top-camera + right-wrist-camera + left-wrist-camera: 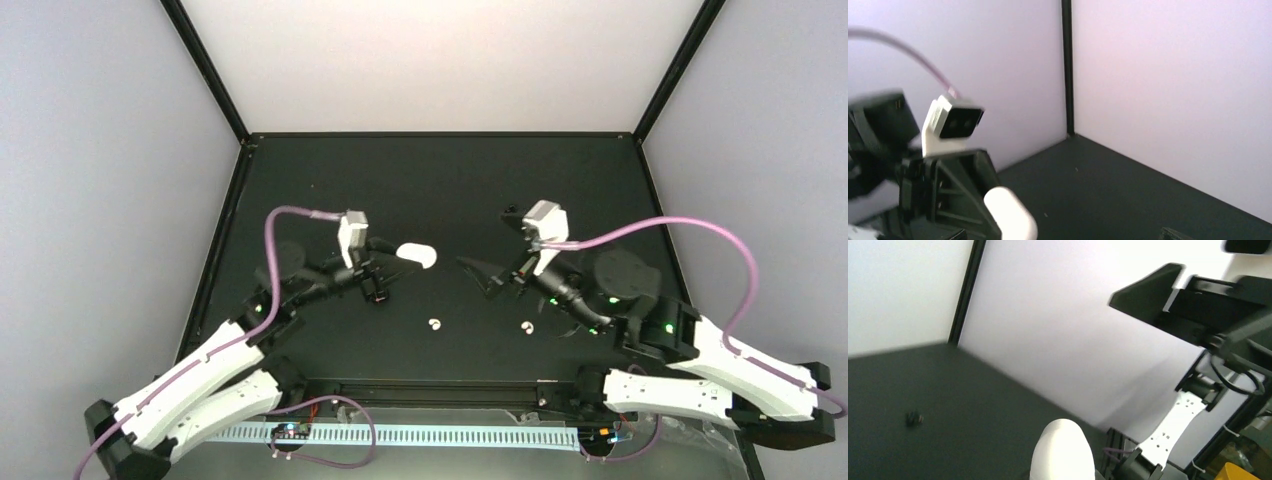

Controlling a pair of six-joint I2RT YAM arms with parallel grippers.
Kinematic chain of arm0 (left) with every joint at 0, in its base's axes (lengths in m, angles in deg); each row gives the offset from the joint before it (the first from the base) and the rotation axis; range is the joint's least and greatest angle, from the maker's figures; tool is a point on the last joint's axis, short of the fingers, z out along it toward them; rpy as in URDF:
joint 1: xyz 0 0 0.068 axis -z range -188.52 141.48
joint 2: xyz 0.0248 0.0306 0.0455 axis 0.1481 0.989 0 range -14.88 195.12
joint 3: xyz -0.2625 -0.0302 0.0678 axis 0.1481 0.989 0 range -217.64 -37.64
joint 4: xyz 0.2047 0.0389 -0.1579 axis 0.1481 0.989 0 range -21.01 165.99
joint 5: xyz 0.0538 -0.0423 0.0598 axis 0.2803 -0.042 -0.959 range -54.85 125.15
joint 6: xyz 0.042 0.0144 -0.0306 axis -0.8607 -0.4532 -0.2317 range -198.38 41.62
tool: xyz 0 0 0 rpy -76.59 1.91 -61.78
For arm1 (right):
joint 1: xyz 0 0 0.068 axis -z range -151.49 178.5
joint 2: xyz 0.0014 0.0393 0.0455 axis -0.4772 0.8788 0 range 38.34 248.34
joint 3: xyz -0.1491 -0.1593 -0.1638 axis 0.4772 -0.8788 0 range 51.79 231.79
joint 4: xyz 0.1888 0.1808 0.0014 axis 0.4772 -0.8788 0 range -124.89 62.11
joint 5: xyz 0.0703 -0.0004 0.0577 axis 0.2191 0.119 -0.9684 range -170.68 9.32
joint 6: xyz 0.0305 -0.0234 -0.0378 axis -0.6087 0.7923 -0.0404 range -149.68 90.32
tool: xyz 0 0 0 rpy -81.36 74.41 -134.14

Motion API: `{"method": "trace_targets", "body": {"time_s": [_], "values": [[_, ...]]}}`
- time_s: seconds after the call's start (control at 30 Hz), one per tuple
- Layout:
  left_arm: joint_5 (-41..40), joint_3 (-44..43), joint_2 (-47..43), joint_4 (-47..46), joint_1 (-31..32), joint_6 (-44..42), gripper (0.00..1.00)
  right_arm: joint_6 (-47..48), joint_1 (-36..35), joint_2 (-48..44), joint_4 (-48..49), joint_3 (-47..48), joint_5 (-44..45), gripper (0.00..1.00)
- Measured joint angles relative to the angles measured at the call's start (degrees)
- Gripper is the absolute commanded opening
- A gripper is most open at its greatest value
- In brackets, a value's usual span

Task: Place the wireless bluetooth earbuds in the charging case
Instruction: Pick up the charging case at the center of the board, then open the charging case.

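The case (415, 255) sits between the left fingers (380, 268), over the table (440, 180), left of centre. The right fingers (480, 270) stand to its right, apart from it. Nearer the arm bases, the left earbud (435, 323) lies on the table before the case, and the right earbud (525, 326) before the right fingers.

Two white earbuds (435, 323) (526, 326) lie side by side but apart on the black table (440, 180), both toward the middle of its near edge. There is one white charging case (416, 255), left of the table's centre. One small black bit (913, 418) shows on the table in the left wrist view.
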Motion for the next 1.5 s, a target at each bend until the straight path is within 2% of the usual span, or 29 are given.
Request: {"method": "trace_targets", "body": {"time_s": [0.2,0.5,0.73,1.0,1.3,1.5], "values": [[1.81,13.22,-10.75,-20.04,0.02,-3.17,0.02,-3.78,0.37,-0.68,2.38,1.4,-6.05,0.99],[8.11,15.65,-12.09,-31.36,0.02,-6.4,0.02,-4.35,0.37,7.63,-0.81,3.98,-20.61,0.93],[14.1,15.5,-12.07,-32.15,0.02,-7.78,0.02,-4.28,0.37,10.34,-2.12,5.99,-23.56,0.91],[17.03,15.47,-12.24,-30.99,0.02,-9.29,0.02,-4.5,0.37,11.41,-2.36,6.58,-22.25,0.91],[17.64,15.47,-12.24,-28.52,-0.26,-11.21,0.02,-5.18,0.28,12.7,-4.09,7.48,-18.93,0.91],[18.75,15.47,-12.63,-27.15,-0.26,-11.74,0.02,-6.32,0.39,12.17,-4.0,8.33,-12.26,0.91]]}}
